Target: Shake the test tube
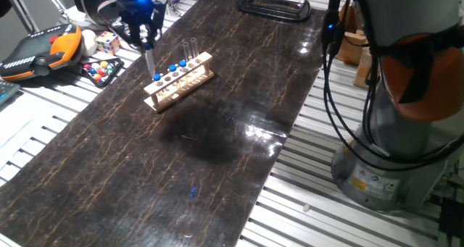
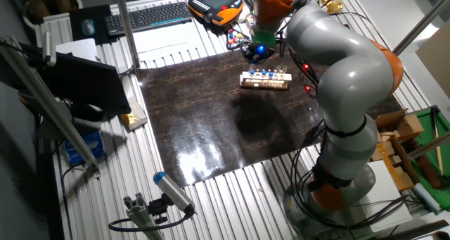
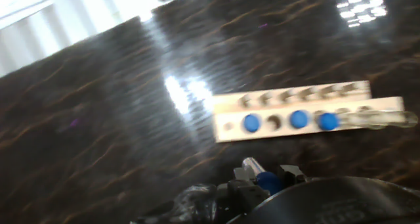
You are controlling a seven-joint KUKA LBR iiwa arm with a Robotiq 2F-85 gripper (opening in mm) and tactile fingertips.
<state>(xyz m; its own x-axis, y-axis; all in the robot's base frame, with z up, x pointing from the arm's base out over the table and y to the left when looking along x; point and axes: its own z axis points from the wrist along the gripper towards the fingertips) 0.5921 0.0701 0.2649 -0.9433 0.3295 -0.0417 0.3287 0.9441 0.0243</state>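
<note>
My gripper [image 1: 147,38] is shut on a slim clear test tube [image 1: 149,59] and holds it upright, just above the left end of the wooden rack [image 1: 180,80]. In the hand view the tube's blue cap [image 3: 268,180] sits between my fingers, clear of the rack [image 3: 223,129]. Capped tubes [image 1: 174,66] stand in the rack's front row; three blue caps [image 3: 298,119] show in the hand view. Two taller uncapped clear tubes [image 1: 190,48] stand at the rack's far end. In the other fixed view my gripper [image 2: 256,51] hangs just behind the rack [image 2: 266,80].
A black clamp [image 1: 272,4] lies at the far end of the dark mat. Left of the mat are a teach pendant [image 1: 43,48], a puzzle cube [image 1: 107,42] and a tray of coloured balls [image 1: 101,69]. The arm's base [image 1: 391,153] and cables stand on the right.
</note>
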